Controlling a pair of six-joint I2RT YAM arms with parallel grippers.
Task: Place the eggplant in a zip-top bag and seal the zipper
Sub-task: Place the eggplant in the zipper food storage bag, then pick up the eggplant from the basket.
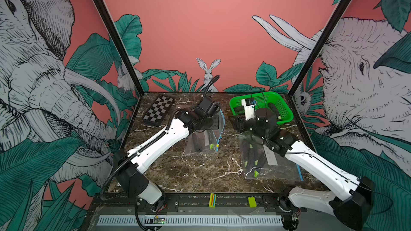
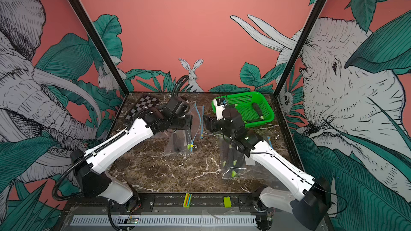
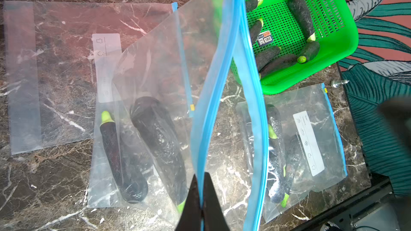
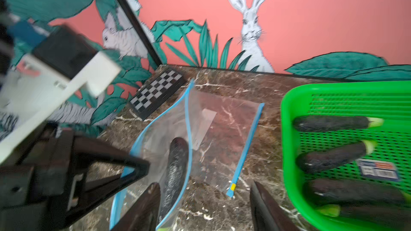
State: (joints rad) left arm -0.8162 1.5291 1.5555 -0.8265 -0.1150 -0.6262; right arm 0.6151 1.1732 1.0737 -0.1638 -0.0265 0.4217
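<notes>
My left gripper (image 3: 201,178) is shut on the blue zipper strip of a clear zip-top bag (image 3: 169,47) and holds the bag's mouth up and gaping. In both top views the left gripper (image 1: 212,122) (image 2: 188,122) hangs over the middle of the table. A dark eggplant (image 4: 175,170) (image 3: 160,143) lies inside that bag. Another eggplant (image 3: 121,158) lies beside it under plastic; I cannot tell whether it is in the same bag. Just outside the bag's mouth, my right gripper (image 4: 205,187) (image 1: 234,122) stands open and holds nothing.
At the back right a green basket (image 1: 286,107) (image 3: 347,30) (image 4: 287,130) holds several eggplants. A flat empty bag (image 3: 66,63) (image 4: 226,125) lies behind the held one. A bag with eggplants (image 1: 255,161) (image 3: 311,130) lies front right. A chessboard (image 1: 159,110) is back left.
</notes>
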